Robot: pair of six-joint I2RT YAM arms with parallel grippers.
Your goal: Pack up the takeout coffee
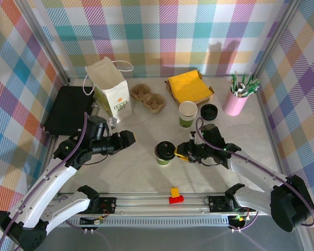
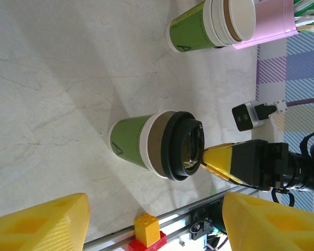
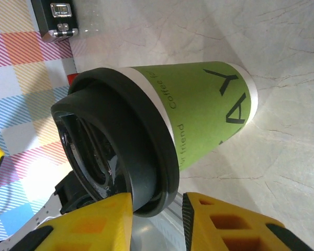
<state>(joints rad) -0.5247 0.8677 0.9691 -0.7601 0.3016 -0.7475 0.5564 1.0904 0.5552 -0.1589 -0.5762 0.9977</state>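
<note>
Right tool (image 1: 179,155) beside takeout coffee (image 1: 164,152)

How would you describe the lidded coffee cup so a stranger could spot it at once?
Start at the pale marbled table; near its middle, just left of the right gripper, stands the takeout coffee. Unlike the open cup stack farther back, it wears a black lid.

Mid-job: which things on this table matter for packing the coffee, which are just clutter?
For the job: lidded takeout coffee, white paper bag.
Lying about: cardboard cup carrier, yellow napkins, stacked cups, loose black lid, pink tumbler, black case, toy brick.
</note>
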